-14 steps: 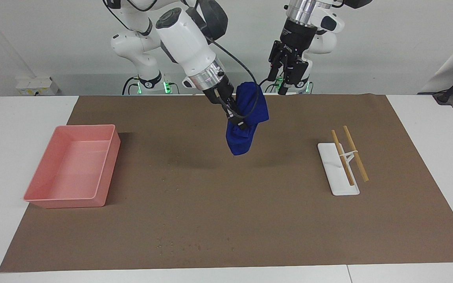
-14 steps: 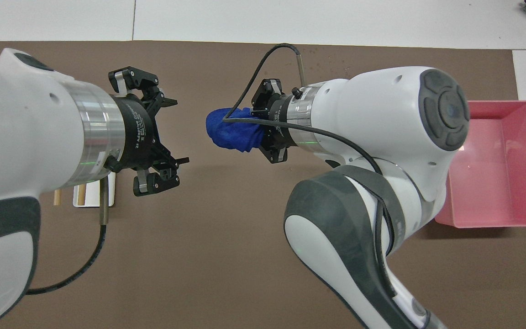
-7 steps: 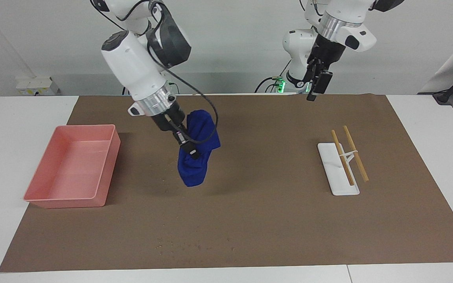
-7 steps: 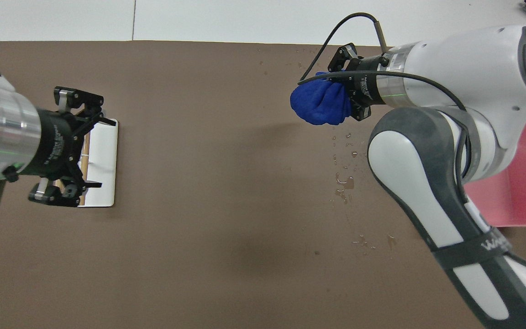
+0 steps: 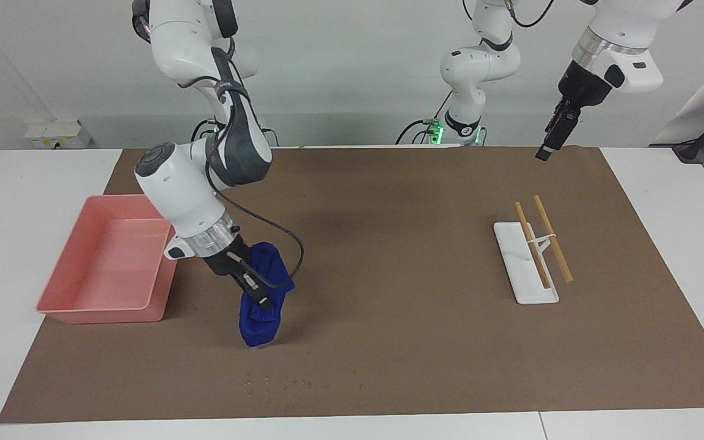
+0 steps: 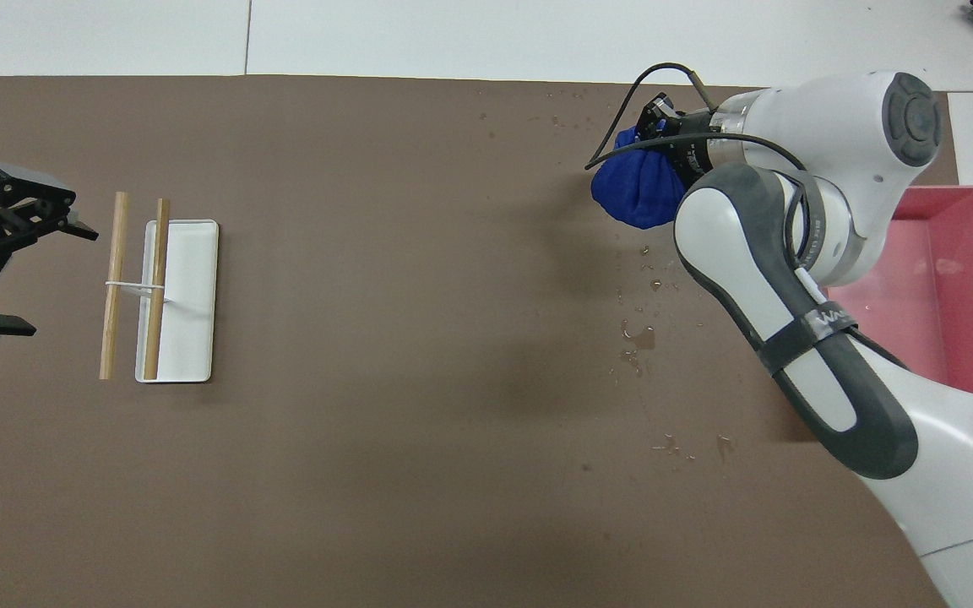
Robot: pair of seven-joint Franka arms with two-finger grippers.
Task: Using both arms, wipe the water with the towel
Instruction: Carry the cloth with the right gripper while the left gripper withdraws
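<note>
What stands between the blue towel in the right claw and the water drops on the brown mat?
Nothing visible does. The right claw holds the towel over bare mat, the water lies beside it, and the pink tray stands aside.

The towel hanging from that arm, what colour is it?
Deep blue all over, no pattern. The towel shows best in the facing view.

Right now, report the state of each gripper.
Left gripper: fingers open, holding nothing, raised near the rack.
Right gripper: closed on the blue towel.
</note>
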